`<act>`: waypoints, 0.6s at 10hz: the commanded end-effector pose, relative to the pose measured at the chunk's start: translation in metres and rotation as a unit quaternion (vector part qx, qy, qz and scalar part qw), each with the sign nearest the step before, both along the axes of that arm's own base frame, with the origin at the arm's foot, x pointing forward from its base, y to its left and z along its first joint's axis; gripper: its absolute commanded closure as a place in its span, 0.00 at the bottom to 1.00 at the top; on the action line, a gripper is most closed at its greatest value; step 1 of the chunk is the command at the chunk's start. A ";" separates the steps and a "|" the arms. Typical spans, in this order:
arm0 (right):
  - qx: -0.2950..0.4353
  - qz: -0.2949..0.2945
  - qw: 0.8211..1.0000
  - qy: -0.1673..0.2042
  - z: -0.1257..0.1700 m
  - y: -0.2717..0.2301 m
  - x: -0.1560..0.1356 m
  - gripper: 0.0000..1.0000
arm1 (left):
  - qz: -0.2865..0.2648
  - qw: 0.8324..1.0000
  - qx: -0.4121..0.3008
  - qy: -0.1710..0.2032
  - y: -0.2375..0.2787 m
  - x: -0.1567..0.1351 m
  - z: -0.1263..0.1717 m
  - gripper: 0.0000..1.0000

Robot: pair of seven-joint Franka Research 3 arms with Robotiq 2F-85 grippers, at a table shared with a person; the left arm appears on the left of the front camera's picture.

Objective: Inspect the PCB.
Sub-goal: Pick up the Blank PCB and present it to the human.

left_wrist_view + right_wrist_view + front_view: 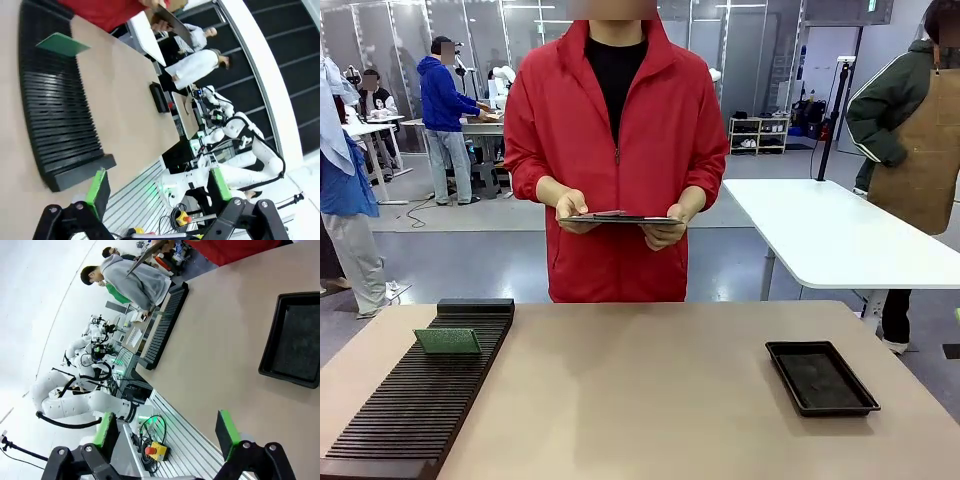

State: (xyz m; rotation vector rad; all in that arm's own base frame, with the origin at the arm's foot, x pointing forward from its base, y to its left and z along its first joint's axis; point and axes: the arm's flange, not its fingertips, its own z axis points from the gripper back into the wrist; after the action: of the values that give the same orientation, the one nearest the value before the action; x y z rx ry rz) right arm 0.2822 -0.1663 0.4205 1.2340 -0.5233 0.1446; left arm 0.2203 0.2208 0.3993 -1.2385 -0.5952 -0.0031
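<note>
Slotted black rack (410, 410) runs up the lower left of the front view, and the PCB (447, 341) stands tilted in a slot near its far end. At upper centre, a person in a red jacket holds a dark clipboard (620, 217) in both hands. A shallow black tray (820, 380) sits at lower right. In the wrist views, the left gripper (159, 187) and right gripper (167, 432) both gape wide, holding nothing.

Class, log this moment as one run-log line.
PCB: propped in black rack, untouched | left hand: open | right hand: open | person: holding clipboard
</note>
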 end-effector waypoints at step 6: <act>0.000 -0.004 1.000 -0.003 -0.001 -0.004 -0.003 0.00 | 0.020 1.000 0.000 0.005 0.008 -0.006 -0.002 0.00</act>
State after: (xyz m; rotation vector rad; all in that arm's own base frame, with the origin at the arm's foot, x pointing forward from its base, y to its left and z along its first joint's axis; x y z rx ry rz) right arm 0.2794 -0.1697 0.4186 1.2169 -0.5258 0.1407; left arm 0.2157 0.2276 0.3966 -1.2271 -0.6045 0.0357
